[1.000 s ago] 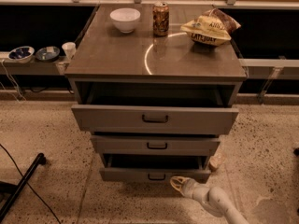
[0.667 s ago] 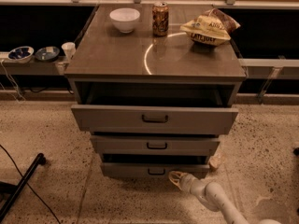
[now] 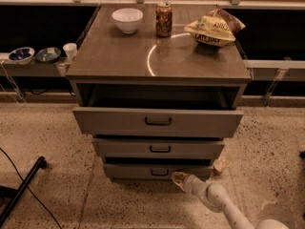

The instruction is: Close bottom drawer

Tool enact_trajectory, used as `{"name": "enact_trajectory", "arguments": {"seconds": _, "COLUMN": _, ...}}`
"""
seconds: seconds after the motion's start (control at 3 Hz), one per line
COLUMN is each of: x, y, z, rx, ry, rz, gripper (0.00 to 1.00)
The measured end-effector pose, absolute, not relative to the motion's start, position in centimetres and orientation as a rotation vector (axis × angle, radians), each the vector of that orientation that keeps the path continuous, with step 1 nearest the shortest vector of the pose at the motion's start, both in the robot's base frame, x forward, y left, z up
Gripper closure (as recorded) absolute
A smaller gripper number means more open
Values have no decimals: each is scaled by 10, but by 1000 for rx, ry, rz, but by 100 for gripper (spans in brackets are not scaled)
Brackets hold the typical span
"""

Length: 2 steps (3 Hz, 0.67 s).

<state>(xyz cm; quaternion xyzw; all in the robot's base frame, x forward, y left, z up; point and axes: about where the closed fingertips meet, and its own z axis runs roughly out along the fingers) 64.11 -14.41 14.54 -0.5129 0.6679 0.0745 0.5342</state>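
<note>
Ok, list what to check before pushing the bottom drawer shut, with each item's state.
1. Bottom drawer pulled out: ok.
2. Gripper low at the drawer's front, just right of its handle: ok.
3. Gripper in contact with the front panel: cannot tell.
4. Drawer's inside free of anything sticking up: cannot tell.
5. Pale object by the drawer's right end out of its path: cannot tell.

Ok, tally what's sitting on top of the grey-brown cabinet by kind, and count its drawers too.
white round bowl: 1
brown drink can: 1
yellow crinkled chip bag: 1
drawers: 3 (top drawer, middle drawer, bottom drawer)
Total: 6
The gripper is low at the bottom drawer's front, just right of its handle.
</note>
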Motion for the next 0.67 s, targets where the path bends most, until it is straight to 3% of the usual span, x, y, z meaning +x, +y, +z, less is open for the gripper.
{"name": "enact_trajectory", "arguments": {"seconds": 0.67, "x": 598, "y": -157, "z": 149, "rx": -1319, "ry": 1641, "rz": 229, "gripper": 100}}
